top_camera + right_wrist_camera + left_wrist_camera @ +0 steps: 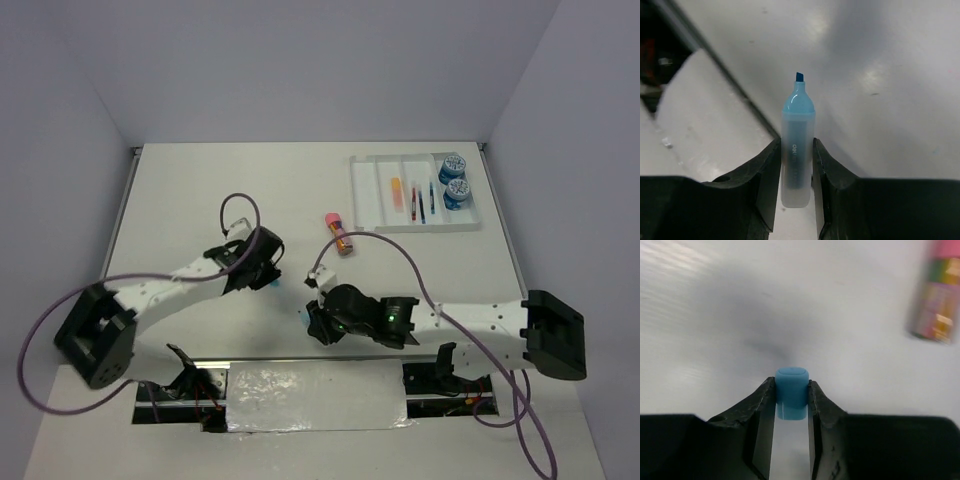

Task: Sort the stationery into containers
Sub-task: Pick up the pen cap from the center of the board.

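At the far right of the table (200,190), the tray (368,195) already carries most of the load. Two rolls (452,168) sit in its rightmost compartment, pens (422,200) in the next and an orange marker (396,190) in the one after. The leftmost compartment is bare. We judge the sort well past halfway.

Two pieces remain outside the tray. A pink marker (338,233) lies on the table, right beside the tray's near-left corner. A light-blue highlighter (798,125) is pinched by the barrel in our right pincer (797,165), its tip bare. Our left pincer (792,395) pinches the matching blue cap (791,382), jaws pressed to both of its sides, low over the table. We read the step in hand as capping, with the carry to the tray to come.

Both arms crowd the middle, close together. The right arm's purple cable (385,238) arches up between the pink marker and the tray. We think that loop could snag on the way across.
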Controlling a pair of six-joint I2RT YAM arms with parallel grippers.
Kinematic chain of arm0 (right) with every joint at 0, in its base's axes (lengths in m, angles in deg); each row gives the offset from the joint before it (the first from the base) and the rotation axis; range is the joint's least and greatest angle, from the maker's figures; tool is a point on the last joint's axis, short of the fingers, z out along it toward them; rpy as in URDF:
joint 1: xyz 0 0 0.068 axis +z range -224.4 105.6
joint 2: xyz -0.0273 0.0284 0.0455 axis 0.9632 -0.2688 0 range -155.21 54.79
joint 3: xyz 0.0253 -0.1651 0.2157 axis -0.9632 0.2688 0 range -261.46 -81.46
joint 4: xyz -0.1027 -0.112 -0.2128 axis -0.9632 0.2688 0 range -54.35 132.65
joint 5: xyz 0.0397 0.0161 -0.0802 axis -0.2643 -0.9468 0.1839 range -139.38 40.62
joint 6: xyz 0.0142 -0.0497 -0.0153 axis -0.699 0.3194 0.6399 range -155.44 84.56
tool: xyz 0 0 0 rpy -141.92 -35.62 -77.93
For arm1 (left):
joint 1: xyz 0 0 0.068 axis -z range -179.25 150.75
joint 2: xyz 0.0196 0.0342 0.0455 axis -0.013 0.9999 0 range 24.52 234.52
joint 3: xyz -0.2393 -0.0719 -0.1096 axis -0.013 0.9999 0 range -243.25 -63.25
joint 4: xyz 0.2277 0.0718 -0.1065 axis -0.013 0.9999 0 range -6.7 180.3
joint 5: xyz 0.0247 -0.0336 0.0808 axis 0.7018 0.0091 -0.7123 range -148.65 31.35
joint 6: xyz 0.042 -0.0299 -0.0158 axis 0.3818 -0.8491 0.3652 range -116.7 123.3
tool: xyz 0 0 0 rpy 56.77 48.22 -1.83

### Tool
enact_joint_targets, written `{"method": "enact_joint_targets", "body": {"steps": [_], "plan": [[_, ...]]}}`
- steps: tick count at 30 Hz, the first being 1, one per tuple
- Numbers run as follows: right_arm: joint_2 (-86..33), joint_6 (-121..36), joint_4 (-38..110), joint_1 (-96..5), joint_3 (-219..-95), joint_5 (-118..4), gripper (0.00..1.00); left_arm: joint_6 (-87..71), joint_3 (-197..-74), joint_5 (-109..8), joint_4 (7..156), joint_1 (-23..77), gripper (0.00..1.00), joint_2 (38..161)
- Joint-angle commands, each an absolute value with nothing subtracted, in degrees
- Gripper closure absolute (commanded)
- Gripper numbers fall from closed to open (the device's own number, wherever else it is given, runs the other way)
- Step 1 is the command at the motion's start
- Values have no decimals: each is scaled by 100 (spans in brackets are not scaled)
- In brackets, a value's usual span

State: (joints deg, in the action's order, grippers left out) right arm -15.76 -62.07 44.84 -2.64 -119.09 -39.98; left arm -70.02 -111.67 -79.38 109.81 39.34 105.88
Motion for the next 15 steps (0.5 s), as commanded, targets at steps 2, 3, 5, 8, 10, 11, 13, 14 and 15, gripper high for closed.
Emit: {"method": "enact_joint_targets", "body": {"steps": [2, 3, 5, 8, 10, 11, 13, 14, 15], "plan": [[-352, -6646, 2340, -225, -11225, -5182, 92, -5982, -10267, -7272, 8687, 4197, 100, 8515], [-175, -6777, 2204, -233, -11144, -5306, 92, -5824, -10045, -7088, 8134, 4197, 100, 8151], [438, -6875, 1941, -225, -11021, -5448, 92, -5288, -9344, -6388, 6245, 4205, 100, 7160], [1188, -7007, 1432, -216, -10818, -5597, 91, -4988, -8971, -5509, 4581, 4206, 100, 6391], [1452, -7025, 1307, -216, -10905, -5807, 91, -4908, -9066, -5015, 3757, 4214, 100, 6214], [1479, -6981, 1254, -225, -10967, -5878, 91, -4925, -9145, -4525, 3525, 4223, 100, 6214], [1445, -6919, 1298, -225, -11238, -5958, 91, -5013, -9408, -4126, 3060, 4232, 100, 6301], [1418, -6893, 1350, -207, -11327, -5941, 91, -5048, -9479, -3855, 2927, 4232, 100, 6328], [1392, -6884, 1377, -224, -11415, -5932, 91, -5136, -9541, -3748, 2812, 4241, 100, 6354]]}}
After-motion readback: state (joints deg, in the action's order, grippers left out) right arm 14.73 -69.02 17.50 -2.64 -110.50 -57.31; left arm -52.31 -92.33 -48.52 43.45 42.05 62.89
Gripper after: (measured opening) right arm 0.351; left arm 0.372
